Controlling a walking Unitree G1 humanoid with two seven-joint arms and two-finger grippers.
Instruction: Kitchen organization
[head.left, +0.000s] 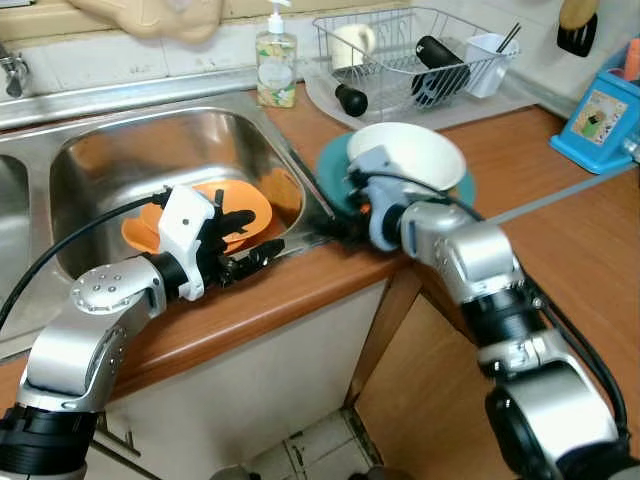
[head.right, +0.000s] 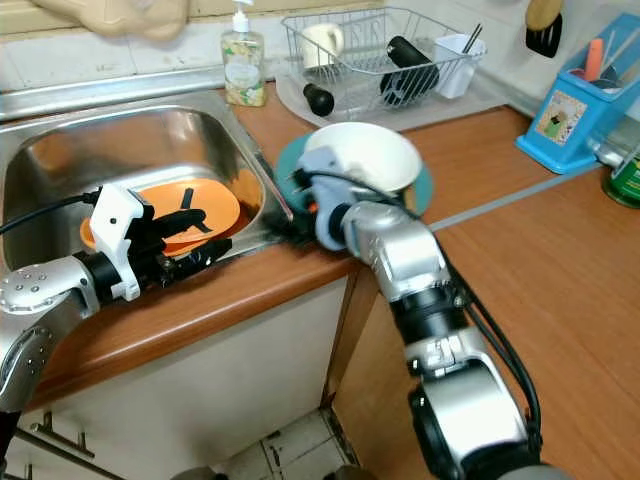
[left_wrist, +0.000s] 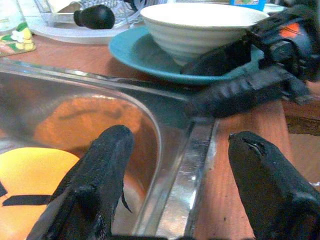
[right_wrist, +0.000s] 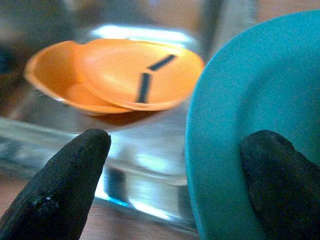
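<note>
- Here, nearest the robot, the left gripper (head.left: 250, 262) hangs low over the front edge of the steel sink (head.left: 120, 150), its fingers (left_wrist: 102, 170) spread apart and holding nothing; the sink's rim runs between them in the left wrist view.
- Just beyond, inside the basin, two orange plates (head.left: 235, 215) lie overlapping, the upper one with black bars on its face and tilted a little on the lower.
- To the right, on the wooden surface (head.left: 560, 230) beside the sink, the right gripper (head.right: 300, 228) reaches toward the near-left edge of the teal plate (head.left: 335, 165). Its fingers are open, one finger (right_wrist: 277, 175) lying over the plate's face and the other out over the sink rim, so nothing is clamped yet.
- A white ribbed bowl (head.left: 410, 155) sits upright on the teal plate, mouth up.
- My judgement: the step is gripping the teal plate by its rim. To do it well, one finger should slide under the lip, the other stay on top, and both close firmly before lifting; the lift should stay level, or the bowl could slide off.
- The plate is round and lies flat, so it has no long axis; its face points up.
- Farthest back, a soap bottle (head.left: 276, 65) stands behind the sink, and a wire dish rack (head.left: 400, 55) holds a cup and dark utensils.
</note>
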